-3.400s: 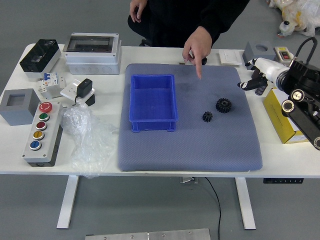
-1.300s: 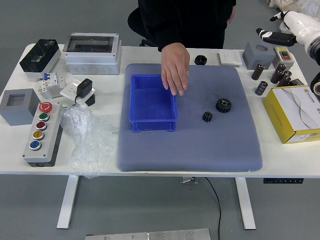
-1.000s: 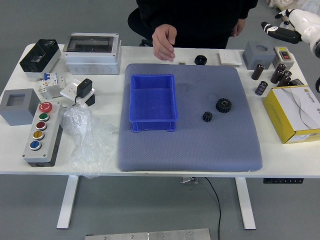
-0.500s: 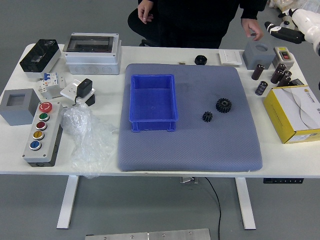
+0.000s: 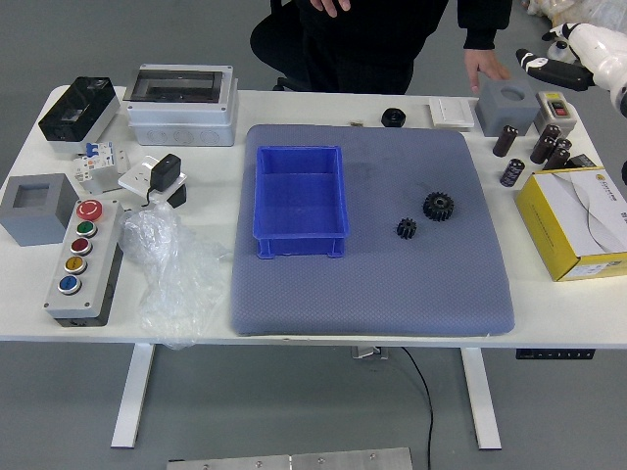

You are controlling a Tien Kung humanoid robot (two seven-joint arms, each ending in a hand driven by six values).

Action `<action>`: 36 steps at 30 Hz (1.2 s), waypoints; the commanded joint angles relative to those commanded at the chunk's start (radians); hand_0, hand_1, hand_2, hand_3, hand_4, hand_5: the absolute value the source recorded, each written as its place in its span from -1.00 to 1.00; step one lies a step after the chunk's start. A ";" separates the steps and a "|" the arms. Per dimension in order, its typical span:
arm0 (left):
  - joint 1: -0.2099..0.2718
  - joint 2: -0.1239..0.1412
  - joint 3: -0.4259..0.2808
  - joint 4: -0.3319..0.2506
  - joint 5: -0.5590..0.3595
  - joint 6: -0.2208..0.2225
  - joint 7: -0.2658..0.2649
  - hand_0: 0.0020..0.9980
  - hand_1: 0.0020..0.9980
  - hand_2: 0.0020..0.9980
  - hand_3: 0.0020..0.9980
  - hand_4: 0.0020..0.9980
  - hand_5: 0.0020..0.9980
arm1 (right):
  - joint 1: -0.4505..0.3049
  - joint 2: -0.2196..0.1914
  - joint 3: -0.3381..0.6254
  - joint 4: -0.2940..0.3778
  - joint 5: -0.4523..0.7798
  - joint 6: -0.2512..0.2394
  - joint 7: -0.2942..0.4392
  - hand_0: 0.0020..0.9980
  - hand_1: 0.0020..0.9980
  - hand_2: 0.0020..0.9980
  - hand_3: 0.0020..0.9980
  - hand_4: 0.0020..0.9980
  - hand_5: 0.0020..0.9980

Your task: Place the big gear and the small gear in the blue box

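My right hand is at the top right corner, above the table's far right side, its fingers extended and holding nothing. The big black gear lies on the right part of the grey-blue mat, and the small black gear lies just left of it and a little nearer. Left of both gears, the blue box stands on the mat with nothing inside. My left hand is out of view.
A yellow box and several dark cylinders stand right of the mat. Left of it are a plastic bag, a button panel and grey cases. A person stands at the far side, one hand by a grey block.
The person's hands have drawn back from over the mat and blue box to the far side. My right hand has withdrawn from beside the mat towards the top right corner. The gears have not moved.
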 joint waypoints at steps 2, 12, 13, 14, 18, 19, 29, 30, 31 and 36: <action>0.000 0.000 0.001 0.000 0.000 0.000 0.000 0.73 0.67 0.67 0.58 0.21 -0.26 | -0.001 0.000 0.000 0.000 0.000 0.001 -0.001 0.95 0.82 0.90 0.78 0.31 1.00; -0.001 0.001 0.004 0.000 -0.001 0.000 0.000 0.73 0.67 0.67 0.58 0.21 -0.26 | -0.003 -0.002 0.000 0.000 -0.001 0.002 -0.003 0.95 0.81 0.89 0.77 0.31 1.00; -0.001 0.001 0.004 0.000 -0.001 0.000 0.000 0.73 0.67 0.67 0.58 0.21 -0.26 | -0.003 -0.002 0.000 0.000 -0.001 0.002 -0.003 0.95 0.81 0.89 0.77 0.31 1.00; -0.001 0.002 0.004 0.000 0.000 0.000 0.000 0.73 0.67 0.67 0.58 0.21 -0.26 | -0.004 -0.002 0.000 0.001 -0.001 0.002 -0.003 0.95 0.81 0.89 0.77 0.31 1.00; -0.001 0.001 0.004 0.000 -0.001 0.000 0.000 0.73 0.67 0.67 0.57 0.21 -0.26 | -0.006 -0.003 0.001 0.002 -0.001 0.002 -0.004 0.96 0.81 0.89 0.77 0.31 1.00; -0.001 0.001 0.004 0.000 -0.001 0.000 0.000 0.73 0.67 0.67 0.57 0.21 -0.26 | -0.007 -0.003 0.001 0.003 -0.002 0.001 -0.004 0.96 0.81 0.89 0.77 0.31 1.00; -0.001 0.002 0.002 0.000 0.001 0.000 0.000 0.73 0.68 0.67 0.57 0.21 -0.26 | -0.017 -0.010 0.006 0.013 -0.005 -0.003 -0.002 0.95 0.80 0.88 0.77 0.31 1.00; -0.001 0.002 0.002 0.000 0.001 0.000 0.000 0.73 0.68 0.67 0.57 0.21 -0.26 | -0.018 -0.010 0.006 0.014 -0.005 -0.003 -0.002 0.95 0.80 0.88 0.77 0.31 1.00; -0.001 0.002 0.001 0.000 0.002 0.000 0.000 0.73 0.68 0.67 0.57 0.21 -0.26 | -0.019 -0.011 0.007 0.016 -0.005 -0.003 -0.002 0.95 0.80 0.88 0.77 0.31 1.00; 0.001 0.001 -0.001 0.000 0.003 0.000 0.000 0.73 0.67 0.67 0.57 0.21 -0.26 | -0.026 -0.018 0.014 0.023 -0.008 -0.003 -0.004 0.95 0.80 0.88 0.76 0.30 1.00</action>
